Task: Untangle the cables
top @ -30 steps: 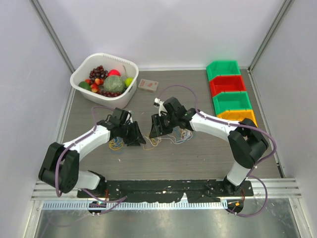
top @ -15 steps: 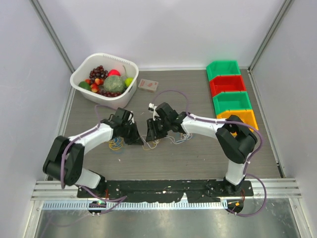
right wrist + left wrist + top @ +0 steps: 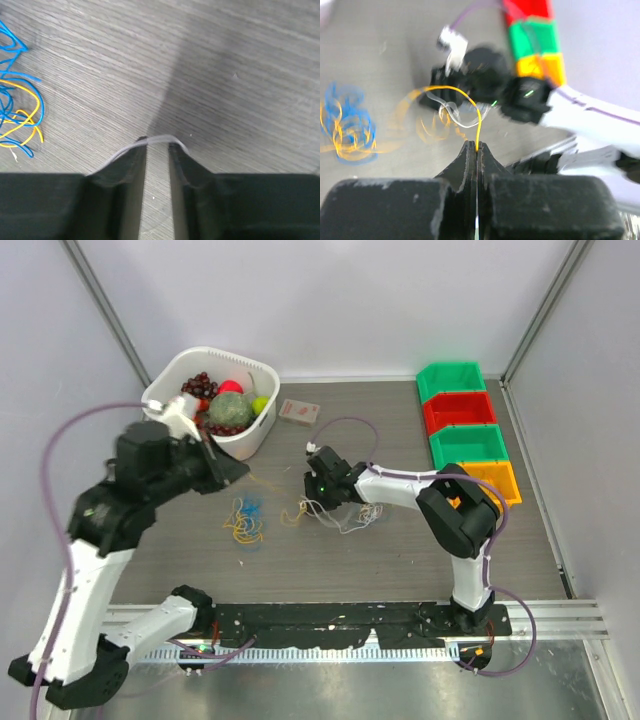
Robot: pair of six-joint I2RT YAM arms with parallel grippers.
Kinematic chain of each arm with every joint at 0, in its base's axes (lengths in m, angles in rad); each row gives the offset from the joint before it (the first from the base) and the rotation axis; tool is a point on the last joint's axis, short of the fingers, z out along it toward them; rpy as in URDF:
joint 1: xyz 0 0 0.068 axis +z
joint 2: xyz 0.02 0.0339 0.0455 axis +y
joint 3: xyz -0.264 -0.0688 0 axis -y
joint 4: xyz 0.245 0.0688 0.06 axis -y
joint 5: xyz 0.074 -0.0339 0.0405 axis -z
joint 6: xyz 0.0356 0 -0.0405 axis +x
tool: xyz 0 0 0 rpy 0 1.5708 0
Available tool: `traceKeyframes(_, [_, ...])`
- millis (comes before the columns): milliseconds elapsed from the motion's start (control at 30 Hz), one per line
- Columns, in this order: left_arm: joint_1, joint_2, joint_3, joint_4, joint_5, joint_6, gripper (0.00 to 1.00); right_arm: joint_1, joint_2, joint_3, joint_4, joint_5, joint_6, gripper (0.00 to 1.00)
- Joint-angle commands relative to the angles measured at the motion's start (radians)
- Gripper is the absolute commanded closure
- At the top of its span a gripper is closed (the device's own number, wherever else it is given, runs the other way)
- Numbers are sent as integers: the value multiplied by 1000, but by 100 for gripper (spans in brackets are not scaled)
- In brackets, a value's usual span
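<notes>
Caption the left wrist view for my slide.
Left pincer shut on a yellow cable arcing toward a white cable beside the right arm, a blue-and-yellow tangle lying apart.

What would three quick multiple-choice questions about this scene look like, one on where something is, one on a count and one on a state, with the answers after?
1. Where does the white fruit basin stand?
A. near edge, in the middle
B. far right corner
C. far left corner

2. How many coloured bins line the right side?
A. two
B. four
C. six

3. What is the left hand doing?
A. shut on a yellow cable
B. wide open, holding nothing
C. shut on a grape

Answers:
1. C: the top view shows the basin at the far left.
2. B: green, red, green and orange bins stand in one row.
3. A: the left wrist view shows the jaws closed, with the yellow cable running out from between them.
</notes>
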Motion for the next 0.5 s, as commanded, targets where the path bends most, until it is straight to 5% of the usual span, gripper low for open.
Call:
traceKeyframes(0, [0, 41, 351, -150, -101, 95, 100, -23, -27, -61, 7, -21, -36, 63])
traceKeyframes(233, [0, 208, 743, -207, -72, 137, 100, -72, -151, -66, 23, -132, -28, 47])
traceKeyframes(467, [0, 254, 722, -88, 38, 45, 100, -95, -298, 11, -162, -18, -152, 34])
